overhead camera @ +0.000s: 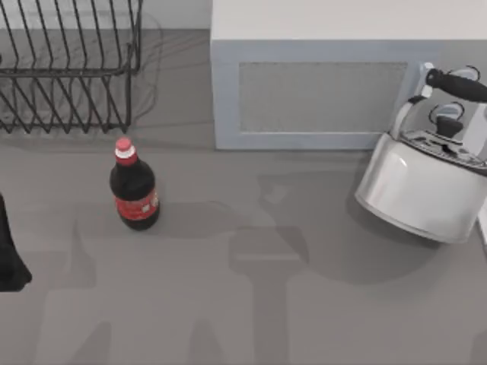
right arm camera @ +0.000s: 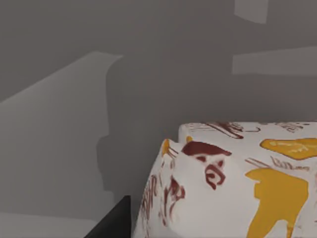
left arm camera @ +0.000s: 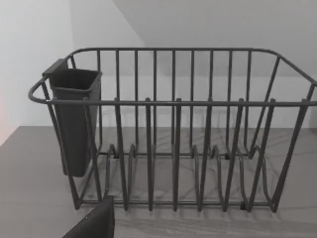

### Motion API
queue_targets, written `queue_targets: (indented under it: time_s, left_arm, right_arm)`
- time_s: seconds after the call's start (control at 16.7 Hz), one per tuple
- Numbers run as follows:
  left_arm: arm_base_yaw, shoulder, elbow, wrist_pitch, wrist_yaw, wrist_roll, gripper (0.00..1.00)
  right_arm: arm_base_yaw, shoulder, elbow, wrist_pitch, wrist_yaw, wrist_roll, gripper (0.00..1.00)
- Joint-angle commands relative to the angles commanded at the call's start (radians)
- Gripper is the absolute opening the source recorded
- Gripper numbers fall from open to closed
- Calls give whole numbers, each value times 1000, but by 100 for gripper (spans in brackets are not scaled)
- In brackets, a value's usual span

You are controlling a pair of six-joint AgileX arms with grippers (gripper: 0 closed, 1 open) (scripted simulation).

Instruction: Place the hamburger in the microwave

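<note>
The microwave (overhead camera: 319, 91) stands at the back middle of the table, white with a pale blue-grey door and a speckled window; the door is closed. The hamburger (right arm camera: 237, 183), in a white wrapper printed with red and yellow, lies on the grey table close under the right wrist camera. A black edge of my right gripper (right arm camera: 111, 220) shows just beside it, and I cannot tell whether it touches. My left arm (overhead camera: 9, 255) sits at the table's left edge, with a black corner of my left gripper (left arm camera: 94, 223) facing the wire rack.
A black wire rack (overhead camera: 68, 68) with a dark cup holder (left arm camera: 74, 119) fills the back left corner. A cola bottle (overhead camera: 135, 186) with a red cap stands left of centre. A shiny kettle (overhead camera: 426, 167) sits at the right, against the microwave's front right corner.
</note>
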Motion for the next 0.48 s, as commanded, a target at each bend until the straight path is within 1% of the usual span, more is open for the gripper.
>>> queue_targets:
  time_s: [0.06, 0.24, 0.36, 0.48]
  left_arm:
    - [0, 0, 0, 0, 0, 0, 100]
    - [0, 0, 0, 0, 0, 0, 100]
    - [0, 0, 0, 0, 0, 0, 100]
    - [0, 0, 0, 0, 0, 0, 100]
  right_arm:
    - [6, -70, 47, -110, 13, 35, 0]
    - [4, -83, 79, -149, 14, 29, 0]
    - [3, -112, 129, -227, 14, 26, 0]
    - [1, -147, 191, -345, 14, 23, 0]
